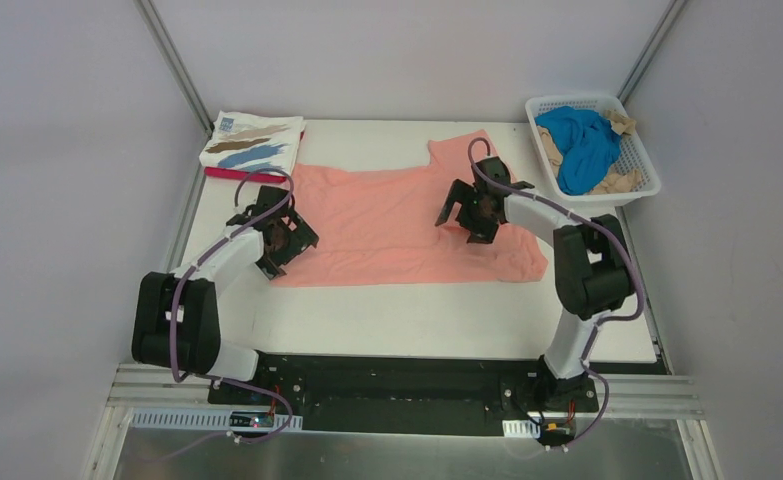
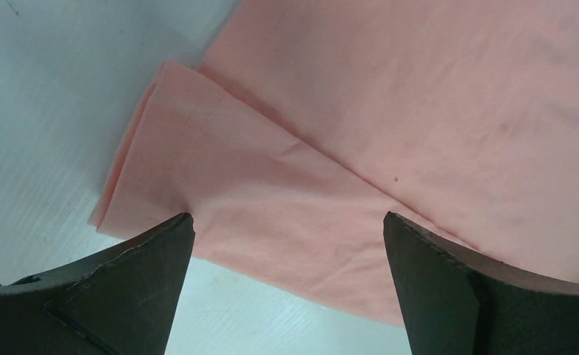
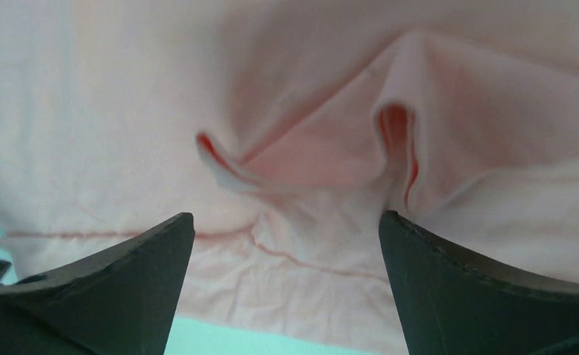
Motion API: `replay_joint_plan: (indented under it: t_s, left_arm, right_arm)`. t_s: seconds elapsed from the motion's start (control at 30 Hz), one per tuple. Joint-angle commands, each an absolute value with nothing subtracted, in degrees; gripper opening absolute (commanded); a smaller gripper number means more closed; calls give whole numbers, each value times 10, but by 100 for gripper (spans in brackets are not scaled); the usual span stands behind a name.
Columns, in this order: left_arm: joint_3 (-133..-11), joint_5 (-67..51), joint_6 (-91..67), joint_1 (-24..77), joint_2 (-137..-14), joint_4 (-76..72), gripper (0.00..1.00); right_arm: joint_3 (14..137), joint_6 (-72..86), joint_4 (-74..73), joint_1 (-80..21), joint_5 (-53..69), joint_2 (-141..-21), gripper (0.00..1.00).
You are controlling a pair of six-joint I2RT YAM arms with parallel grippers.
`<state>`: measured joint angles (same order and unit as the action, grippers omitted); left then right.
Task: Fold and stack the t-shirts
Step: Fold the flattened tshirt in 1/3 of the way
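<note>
A large salmon-pink t-shirt (image 1: 387, 215) lies spread across the middle of the table. My left gripper (image 1: 285, 240) hovers open over its left edge. In the left wrist view the left gripper (image 2: 288, 216) has its jaws wide apart over a folded-over flap of the pink t-shirt (image 2: 219, 177), holding nothing. My right gripper (image 1: 467, 210) stands open over the shirt's right part. The right gripper (image 3: 286, 214) shows puckered pink cloth (image 3: 308, 148) and a hem seam between its fingers, with nothing gripped. A folded white t-shirt with brown and blue brushstrokes (image 1: 252, 145) rests on a magenta one (image 1: 229, 173) at the back left.
A white lattice basket (image 1: 577, 99) at the back right holds a bright blue t-shirt (image 1: 579, 145) and a tan one (image 1: 619, 183). Bare white table (image 1: 417, 320) runs along the front, below the pink shirt. Metal frame posts rise at both back corners.
</note>
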<state>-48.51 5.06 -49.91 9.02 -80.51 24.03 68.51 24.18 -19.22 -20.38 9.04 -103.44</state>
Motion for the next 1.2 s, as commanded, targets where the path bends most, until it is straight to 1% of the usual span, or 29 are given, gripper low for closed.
replay_joint_plan:
  t_s: [0.0,0.17,0.3,0.4,0.47,0.57,0.73,0.9,1.03,1.17]
  left_arm:
    - [-466,45,-484,91,-836,223,99]
    - [-465,53,-483,91,-861,223,99]
    - [-465,56,-483,91,-858,224,99]
    - [-466,55,-482,91,-845,223,99]
    - [-466,53,-481,92,-838,223,99]
    - [-476,41,-477,91,-833,223,99]
    - [-518,17,-474,104,-837,219,99]
    - [-557,12,-461,128,-872,193,99]
    - [-583,3,-460,129,-943,181,99]
    - [-575,-20,-468,129,-982,181,99]
  right_arm:
    - [770,229,-157,-197,7,-1081,99]
    - [880,184,-139,-189,-103,-1161,99]
    - [966,164,-140,-178,-127,-1200,99]
    - [1002,142,-174,-177,-153,-1190,99]
    - [975,137,-174,-177,-153,-1159,99]
    - [897,146,-166,-179,-124,-1084,99]
    - [778,199,-211,-193,-62,-1007,99]
    - [695,233,-214,-196,-64,-986,99]
    - [665,249,-224,-196,-74,-995,99]
    - [615,266,-231,-195,-87,-976,99]
